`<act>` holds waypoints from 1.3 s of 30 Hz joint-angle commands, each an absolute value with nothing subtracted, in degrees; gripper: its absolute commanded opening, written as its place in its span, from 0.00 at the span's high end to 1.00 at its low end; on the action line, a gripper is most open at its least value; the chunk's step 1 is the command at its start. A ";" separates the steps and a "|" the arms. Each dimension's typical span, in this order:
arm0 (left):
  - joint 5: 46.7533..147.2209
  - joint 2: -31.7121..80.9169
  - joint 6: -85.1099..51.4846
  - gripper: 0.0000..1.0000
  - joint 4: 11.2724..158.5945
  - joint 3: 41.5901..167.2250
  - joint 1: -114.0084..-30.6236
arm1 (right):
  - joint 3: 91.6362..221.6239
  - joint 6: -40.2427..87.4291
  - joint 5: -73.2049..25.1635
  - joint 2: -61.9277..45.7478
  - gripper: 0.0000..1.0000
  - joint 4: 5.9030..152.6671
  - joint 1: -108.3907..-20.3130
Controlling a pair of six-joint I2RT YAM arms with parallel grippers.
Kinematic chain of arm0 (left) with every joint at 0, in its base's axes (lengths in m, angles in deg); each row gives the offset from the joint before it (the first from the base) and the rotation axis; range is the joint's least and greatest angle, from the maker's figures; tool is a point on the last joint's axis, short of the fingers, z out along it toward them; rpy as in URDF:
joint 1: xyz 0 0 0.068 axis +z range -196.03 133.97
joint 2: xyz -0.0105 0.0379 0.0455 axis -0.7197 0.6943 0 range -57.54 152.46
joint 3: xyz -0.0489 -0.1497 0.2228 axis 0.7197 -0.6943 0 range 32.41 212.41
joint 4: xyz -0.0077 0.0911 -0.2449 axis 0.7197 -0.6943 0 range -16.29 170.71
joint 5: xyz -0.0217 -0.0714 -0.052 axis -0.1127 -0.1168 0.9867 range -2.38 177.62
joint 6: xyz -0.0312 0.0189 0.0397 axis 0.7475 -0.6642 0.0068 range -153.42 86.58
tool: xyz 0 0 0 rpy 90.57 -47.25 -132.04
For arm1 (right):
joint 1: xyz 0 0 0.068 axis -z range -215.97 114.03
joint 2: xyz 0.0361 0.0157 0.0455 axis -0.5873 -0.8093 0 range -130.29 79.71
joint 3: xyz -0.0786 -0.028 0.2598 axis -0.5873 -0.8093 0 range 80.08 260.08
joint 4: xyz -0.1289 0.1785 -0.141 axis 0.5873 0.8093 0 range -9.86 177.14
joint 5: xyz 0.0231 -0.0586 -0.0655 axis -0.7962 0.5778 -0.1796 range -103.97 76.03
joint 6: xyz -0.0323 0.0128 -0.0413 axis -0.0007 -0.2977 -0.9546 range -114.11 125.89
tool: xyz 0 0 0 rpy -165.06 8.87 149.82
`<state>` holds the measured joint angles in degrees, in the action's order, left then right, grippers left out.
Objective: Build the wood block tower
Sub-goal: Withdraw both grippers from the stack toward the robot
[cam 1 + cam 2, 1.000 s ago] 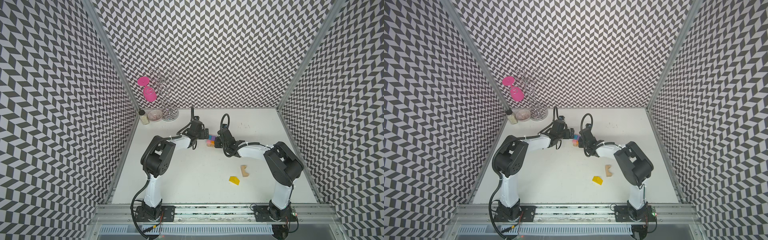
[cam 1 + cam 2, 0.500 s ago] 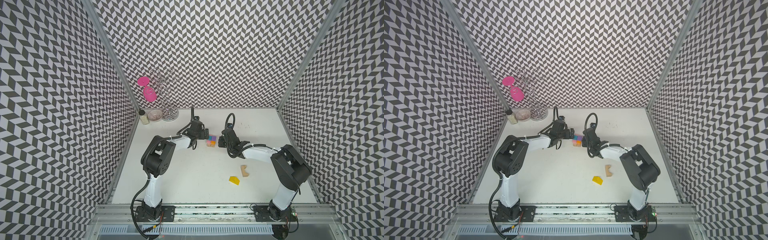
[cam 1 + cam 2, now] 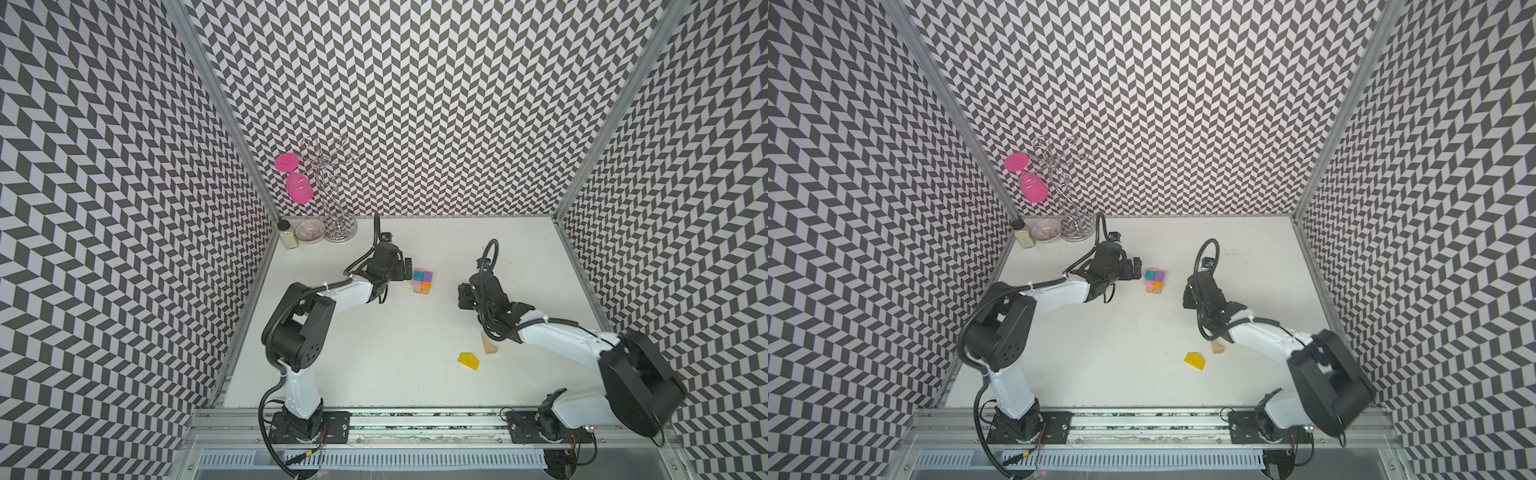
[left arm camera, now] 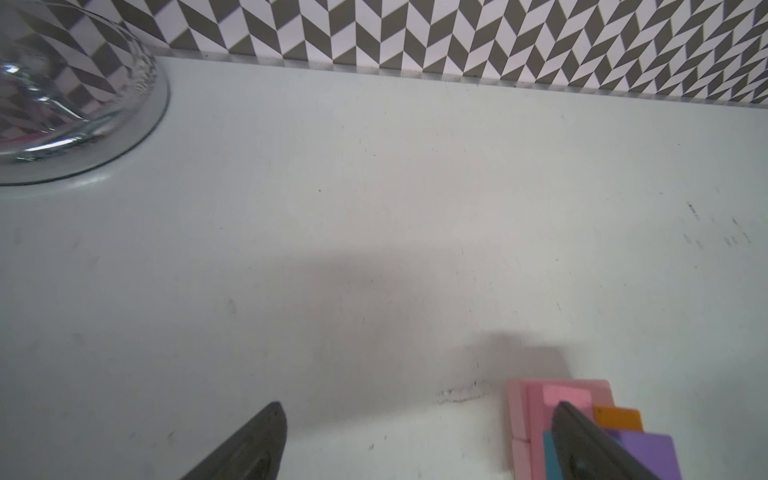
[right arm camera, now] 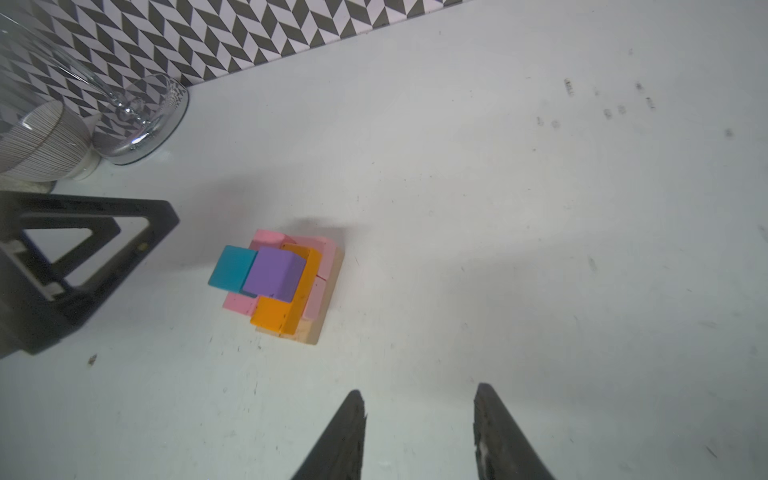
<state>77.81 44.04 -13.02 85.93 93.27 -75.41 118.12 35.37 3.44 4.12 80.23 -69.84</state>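
While the left gripper [image 3: 407, 270] hung just beside the tower [image 3: 422, 281], jaws wide and empty, one finger [image 4: 582, 440] overlapped its pink edge in the left wrist view; a stray swing could have toppled the overhanging teal cube [image 5: 232, 268]. Further right, the right gripper [image 5: 419, 390] stood well apart, jaws narrowly parted, holding nothing. Its arm hid part of the tan arch [image 3: 489, 347], near the yellow roof piece [image 3: 468, 360]; a careless reach might have dragged either.
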 commanded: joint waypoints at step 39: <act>99.14 -9.11 -1.37 0.00 105.15 49.68 -74.80 | 99.68 49.11 -1.65 23.75 0.83 84.35 -73.59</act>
